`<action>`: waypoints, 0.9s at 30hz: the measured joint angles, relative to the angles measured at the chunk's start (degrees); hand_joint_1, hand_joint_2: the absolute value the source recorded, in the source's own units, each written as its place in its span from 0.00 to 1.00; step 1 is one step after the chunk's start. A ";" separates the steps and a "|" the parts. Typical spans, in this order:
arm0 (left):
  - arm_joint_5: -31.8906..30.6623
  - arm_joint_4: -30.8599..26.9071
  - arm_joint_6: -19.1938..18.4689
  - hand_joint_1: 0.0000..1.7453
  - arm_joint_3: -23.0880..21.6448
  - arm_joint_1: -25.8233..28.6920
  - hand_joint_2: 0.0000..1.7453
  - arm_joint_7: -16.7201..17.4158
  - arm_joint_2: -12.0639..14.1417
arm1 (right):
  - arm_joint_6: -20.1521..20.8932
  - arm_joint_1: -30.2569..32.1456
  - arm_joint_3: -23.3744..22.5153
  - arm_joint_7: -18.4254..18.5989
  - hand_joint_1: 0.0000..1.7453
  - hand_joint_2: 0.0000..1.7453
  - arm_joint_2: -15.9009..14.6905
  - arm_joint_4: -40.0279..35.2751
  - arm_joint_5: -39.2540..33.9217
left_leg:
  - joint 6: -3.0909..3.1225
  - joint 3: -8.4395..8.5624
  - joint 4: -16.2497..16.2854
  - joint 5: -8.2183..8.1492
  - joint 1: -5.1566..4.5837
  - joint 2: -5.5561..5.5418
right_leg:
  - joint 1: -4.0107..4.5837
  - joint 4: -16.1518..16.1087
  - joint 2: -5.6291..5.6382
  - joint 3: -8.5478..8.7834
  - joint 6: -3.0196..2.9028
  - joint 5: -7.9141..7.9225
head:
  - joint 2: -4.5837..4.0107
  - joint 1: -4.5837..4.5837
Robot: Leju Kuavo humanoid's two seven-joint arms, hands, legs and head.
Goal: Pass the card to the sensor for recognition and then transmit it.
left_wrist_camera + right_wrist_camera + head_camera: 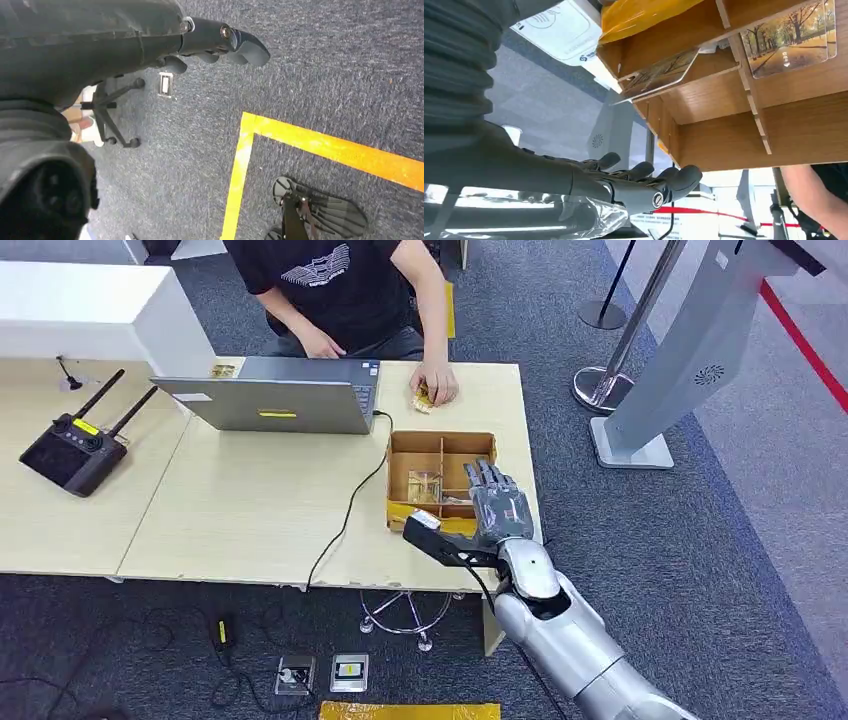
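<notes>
A wooden divided box [440,443] stands at the table's right end. In the right wrist view an autumn-tree card [791,42] lies flat in one compartment and another card [659,75] leans in the neighbouring one. My right hand [495,502] hovers over the box's right side with fingers [644,181] stretched out, holding nothing. A white device [559,27] sits by the box's right wall. My left hand [220,42] hangs over the carpet, fingers extended and empty.
A person sits behind the table, one hand [436,388] resting on a small yellowish item. A laptop [270,400] with a cable and a black remote controller [75,450] lie to the left. A grey kiosk stand [680,350] and stanchion base [600,385] stand to the right.
</notes>
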 joint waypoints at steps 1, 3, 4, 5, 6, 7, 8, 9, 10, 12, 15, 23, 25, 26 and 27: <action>-0.02 0.00 -0.02 0.00 0.00 0.00 0.00 0.00 0.00 | 0.09 0.09 -0.09 0.00 0.00 1.00 0.00 -0.17 0.15 | 0.00 0.00 0.00 0.00 0.00 0.00 | 0.00 0.00 0.00 0.00 0.00 0.00 | 0.00 0.00; -0.02 0.00 -0.02 0.00 0.00 0.00 0.00 0.00 0.00 | 0.09 0.09 -0.09 0.00 0.00 1.00 0.00 -0.17 0.15 | 0.00 0.00 0.00 0.00 0.00 0.00 | 0.00 0.00 0.00 0.00 0.00 0.00 | 0.00 0.00; -0.02 0.00 -0.02 0.00 0.00 0.00 0.00 0.00 0.00 | 0.09 0.09 -0.09 0.00 0.00 1.00 0.00 -0.17 0.15 | 0.00 0.00 0.00 0.00 0.00 0.00 | 0.00 0.00 0.00 0.00 0.00 0.00 | 0.00 0.00; -0.02 0.00 -0.02 0.00 0.00 0.00 0.00 0.00 0.00 | 0.09 0.09 -0.09 0.00 0.00 1.00 0.00 -0.17 0.15 | 0.00 0.00 0.00 0.00 0.00 0.00 | 0.00 0.00 0.00 0.00 0.00 0.00 | 0.00 0.00; -0.05 0.00 -0.02 0.00 0.00 0.00 0.00 0.00 0.00 | 0.11 0.11 -0.09 0.00 0.00 1.00 0.00 -0.22 0.17 | 0.00 0.00 0.00 0.00 0.00 0.00 | 0.00 0.00 0.00 0.00 0.00 0.00 | 0.00 0.00; -0.07 0.00 -0.05 0.00 0.00 0.00 0.00 0.00 0.00 | 0.13 0.13 -0.11 0.00 0.00 1.00 0.00 -0.26 0.22 | 0.00 0.00 0.00 0.00 0.00 0.00 | 0.00 0.00 0.00 0.00 0.00 0.00 | 0.00 0.00; -0.07 0.00 -0.05 0.00 0.00 0.00 0.00 0.00 0.00 | 0.13 0.14 -0.13 0.00 0.00 1.00 0.00 -0.28 0.26 | 0.00 0.00 0.00 0.00 0.00 0.00 | 0.00 0.00 0.00 0.00 0.00 0.00 | 0.00 0.02; -0.09 0.00 -0.07 0.00 0.00 0.00 0.00 0.00 0.00 | 0.16 0.16 -0.13 0.00 0.00 1.00 0.00 -0.33 0.31 | 0.00 0.00 0.00 0.00 0.00 0.00 | 0.00 0.00 0.00 0.00 0.00 0.00 | 0.00 0.02; -0.15 0.00 -0.13 0.00 0.00 0.00 0.00 0.00 0.00 | 0.42 0.29 -0.28 0.00 0.00 1.00 0.00 -0.65 0.61 | 0.00 0.00 0.00 0.00 0.00 0.00 | 0.00 0.00 0.00 0.00 0.00 0.00 | 0.00 0.00; -0.28 0.00 -0.31 0.00 0.00 0.00 0.00 -0.02 0.02 | 0.46 0.50 -0.55 -0.04 0.00 1.00 0.04 -1.05 1.37 | 0.00 0.00 0.00 0.00 0.00 0.00 | 0.00 0.00 0.00 0.00 0.00 0.00 | 0.00 0.00; -0.37 0.00 -0.53 0.00 0.00 -0.02 0.00 -0.59 0.07 | -0.72 0.92 -0.57 -0.55 0.00 1.00 0.24 -1.03 2.51 | 0.00 -0.02 0.00 0.00 0.00 0.00 | 0.00 0.00 -0.01 0.00 0.00 0.00 | 0.00 0.00; -0.50 0.00 -0.55 0.00 -0.02 -0.05 0.00 -0.68 0.17 | -1.94 0.90 -0.57 -0.92 0.00 1.00 1.66 0.00 3.80 | 0.00 -0.02 0.00 0.00 0.00 -0.01 | 0.00 0.00 -0.01 0.01 0.00 0.00 | 0.00 0.00; -0.50 0.00 -0.55 0.00 -0.02 -0.05 0.00 -0.68 0.20 | -2.08 0.89 -0.57 -0.98 0.00 1.00 1.92 0.40 4.13 | 0.00 -0.02 0.00 0.00 0.00 0.00 | 0.00 0.00 -0.01 0.00 0.00 0.00 | 0.00 0.00; -0.50 0.00 -0.55 0.00 -0.04 -0.06 0.00 -0.70 0.20 | -2.18 0.88 -0.57 -1.07 0.00 1.00 2.10 0.72 4.26 | 0.00 -0.02 0.00 0.00 0.00 0.00 | 0.00 0.00 -0.01 0.00 0.00 0.00 | 0.00 0.00; -0.53 0.00 -0.55 0.00 -0.04 -0.07 0.00 -0.70 0.22 | -2.44 0.87 -0.57 -1.14 0.00 1.00 2.27 1.07 4.37 | 0.00 -0.02 0.00 0.00 0.00 -0.01 | 0.00 0.00 -0.01 0.00 0.00 0.00 | 0.00 0.00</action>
